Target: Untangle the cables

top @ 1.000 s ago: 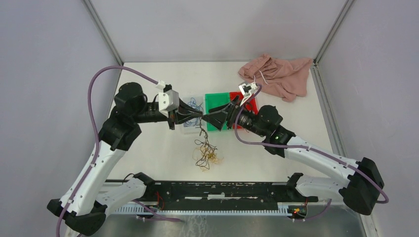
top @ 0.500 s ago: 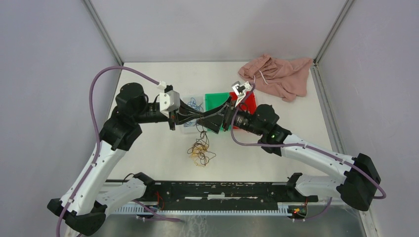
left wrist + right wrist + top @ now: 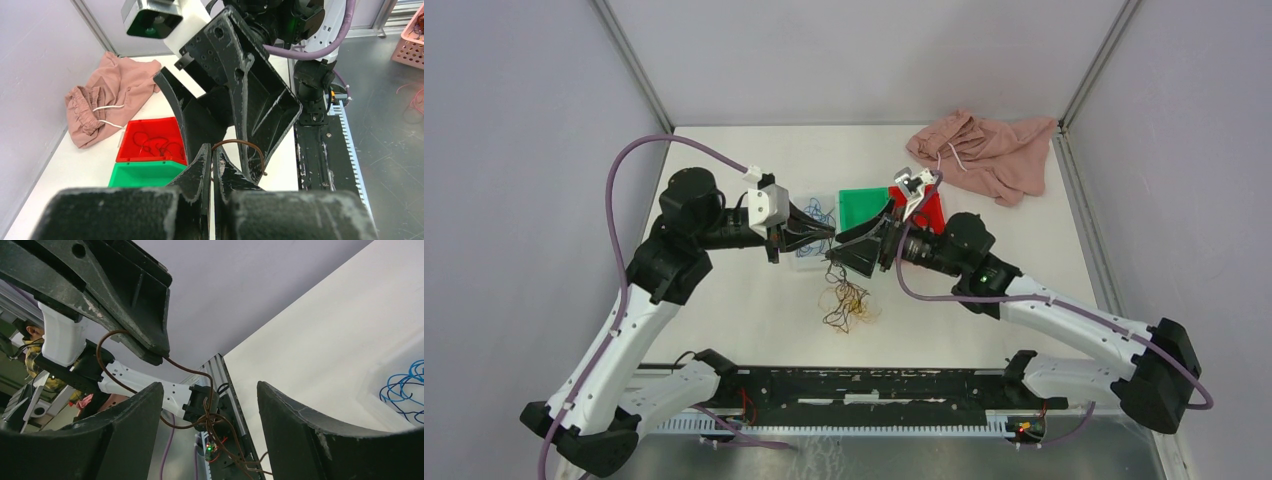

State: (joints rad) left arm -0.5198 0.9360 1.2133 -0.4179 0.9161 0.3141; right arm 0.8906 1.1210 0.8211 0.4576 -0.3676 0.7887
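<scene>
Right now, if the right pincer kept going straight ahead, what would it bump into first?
Probably the dark red cable looping just in front of the open right pincer, pinched by the shut left pincer. That pincer itself comes next. Depth is hard to judge.

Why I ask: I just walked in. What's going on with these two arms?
The left hand is shut on a brown cable, holding it up over the table. That cable trails down to the tangled clump below. The right hand is open, straddling the cable at the left hand's tip, not yet gripping.
</scene>
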